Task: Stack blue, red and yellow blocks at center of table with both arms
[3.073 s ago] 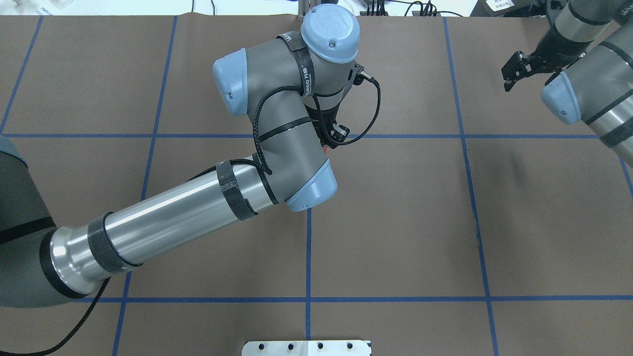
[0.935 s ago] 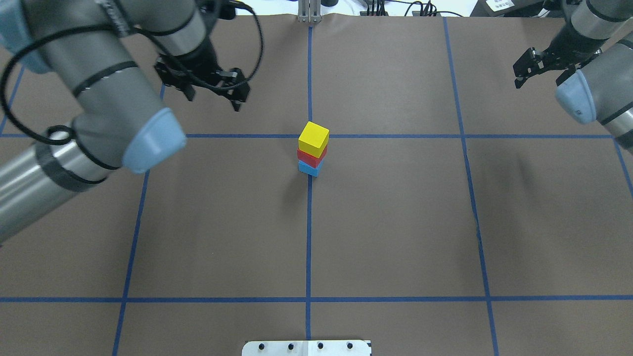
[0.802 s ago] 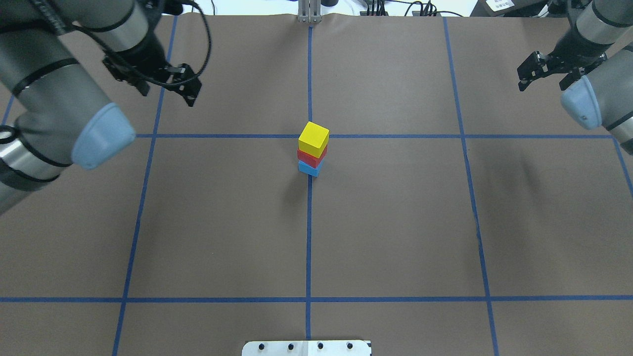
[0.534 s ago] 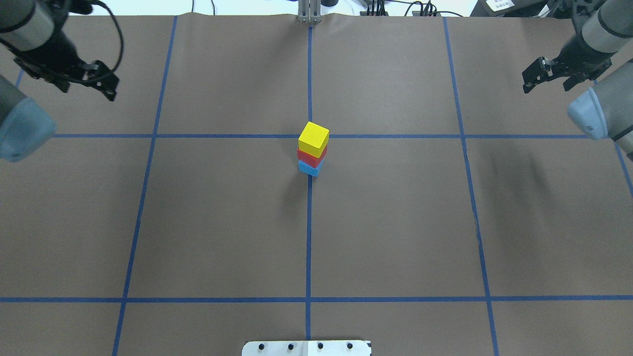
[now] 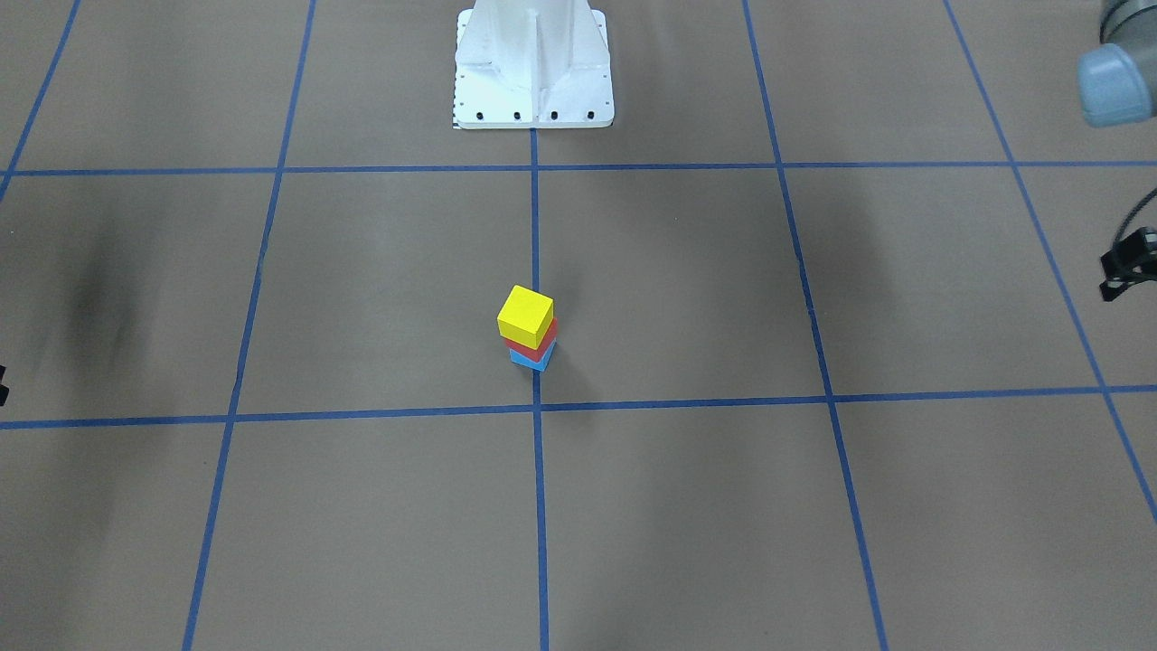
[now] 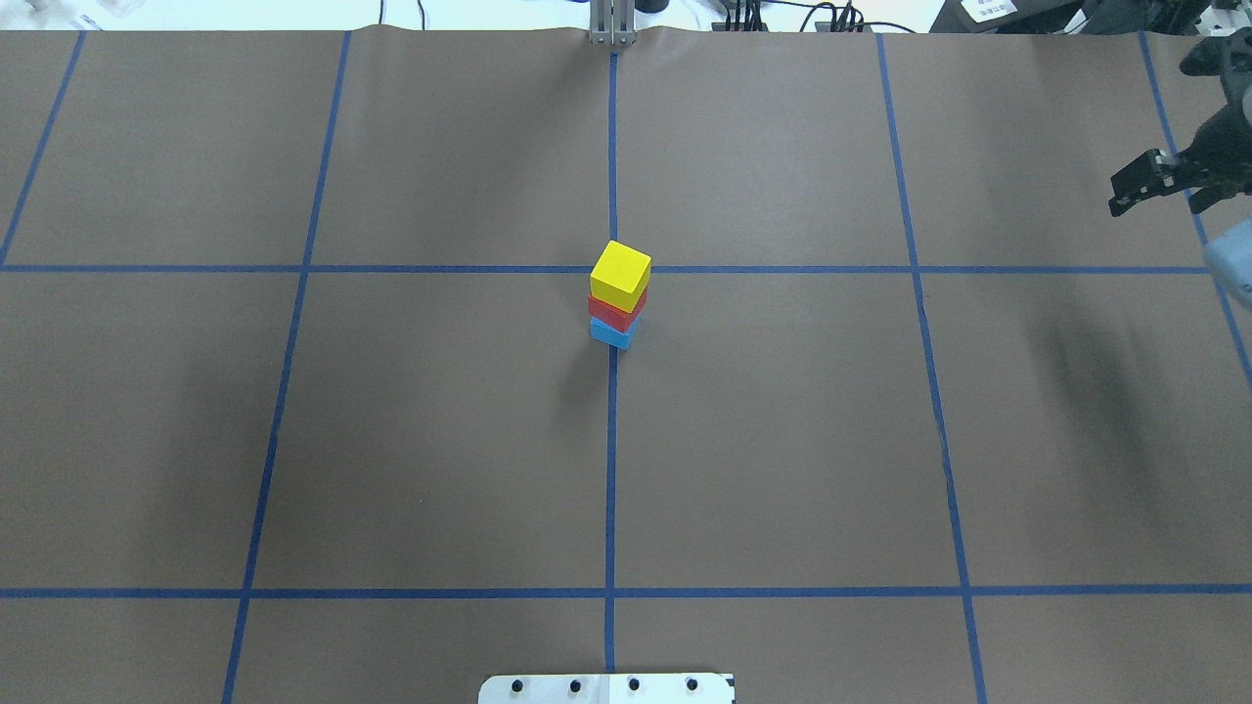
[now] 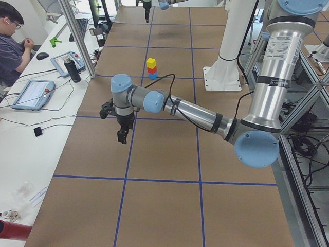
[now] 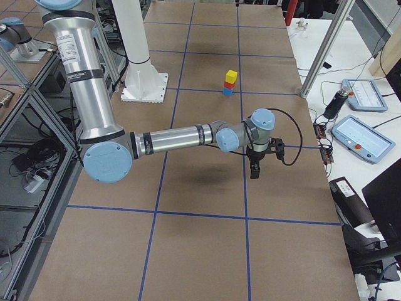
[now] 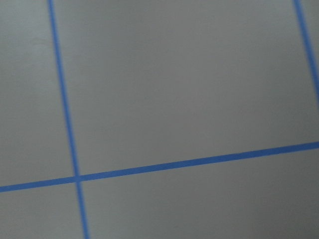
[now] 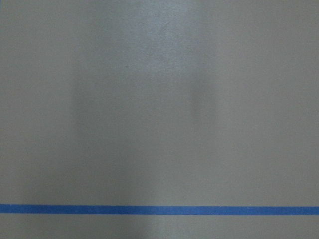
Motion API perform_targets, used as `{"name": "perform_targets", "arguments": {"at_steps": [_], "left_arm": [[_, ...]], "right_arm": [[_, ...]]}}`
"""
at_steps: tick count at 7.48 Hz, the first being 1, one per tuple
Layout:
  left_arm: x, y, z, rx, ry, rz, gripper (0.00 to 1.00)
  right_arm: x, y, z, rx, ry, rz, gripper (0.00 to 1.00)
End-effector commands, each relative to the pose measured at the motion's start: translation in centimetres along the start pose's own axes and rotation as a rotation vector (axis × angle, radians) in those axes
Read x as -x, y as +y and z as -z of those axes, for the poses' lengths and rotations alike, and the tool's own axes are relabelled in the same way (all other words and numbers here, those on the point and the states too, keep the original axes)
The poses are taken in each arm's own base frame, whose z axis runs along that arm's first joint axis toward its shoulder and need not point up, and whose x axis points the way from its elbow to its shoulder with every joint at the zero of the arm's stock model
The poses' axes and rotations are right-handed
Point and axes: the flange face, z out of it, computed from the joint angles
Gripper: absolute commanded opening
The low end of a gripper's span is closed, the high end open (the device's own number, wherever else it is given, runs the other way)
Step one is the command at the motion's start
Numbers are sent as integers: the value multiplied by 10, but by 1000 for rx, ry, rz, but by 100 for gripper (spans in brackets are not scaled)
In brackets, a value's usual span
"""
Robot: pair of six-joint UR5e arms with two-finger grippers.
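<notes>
— Where are the blocks to be found?

— They are stacked at the middle of the counter. The blue block is set on the surface, the red block is carried on it, and the yellow block is placed on top. The tower is stood upright on the central tape line, just at 6 o'clock of the tape crossing in the overhead view. It is turned slightly askew to the grid.

— How are the jaws held?

— The right jaws are seen at roughly 3 o'clock of the tower in the overhead view, near the counter's edge. They are spread wide and nothing is gripped. The right arm is stretched out over the counter in the right-side view.

The left jaws are cut by the frame edge at 3 o'clock of the tower in the front-facing view. In the left-side view they are shown released at the end of the left arm, pointed downward above the counter, with nothing held. Both arms are found well apart from the tower.

— And further out?

— The white pedestal is seen at 12 o'clock of the tower in the front-facing view. Only brown counter and blue tape are shown by both wrist views. In the left-side view a seated person is seen at about 9 o'clock of the tower, at a white desk with a tablet laid on it.
</notes>
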Motion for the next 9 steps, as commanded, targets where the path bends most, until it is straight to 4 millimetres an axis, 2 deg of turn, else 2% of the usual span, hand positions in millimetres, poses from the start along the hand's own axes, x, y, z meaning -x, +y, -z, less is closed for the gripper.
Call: {"name": "perform_targets", "arguments": {"at_steps": [1, 2, 3, 4, 5, 6, 9], "left_arm": [[94, 22, -27, 20, 155, 66, 100], [102, 38, -39, -23, 152, 28, 100], [118, 48, -57, -38, 137, 15, 100], [123, 50, -62, -48, 128, 6, 100], [122, 48, -58, -54, 109, 45, 100], [114, 40, -40, -88, 36, 104, 100], [80, 48, -1, -74, 18, 113, 100]], "right_arm": [[-58, 18, 15, 5, -32, -4, 100], [-76, 20, 28, 6, -39, -53, 100], [-82, 22, 35, 17, -50, -84, 100], [-84, 33, 35, 22, -50, -85, 100], [-90, 40, 34, 25, -48, -94, 100], [-95, 46, 33, 28, -46, -101, 100], [-105, 50, 37, 34, -41, -130, 100]]}}
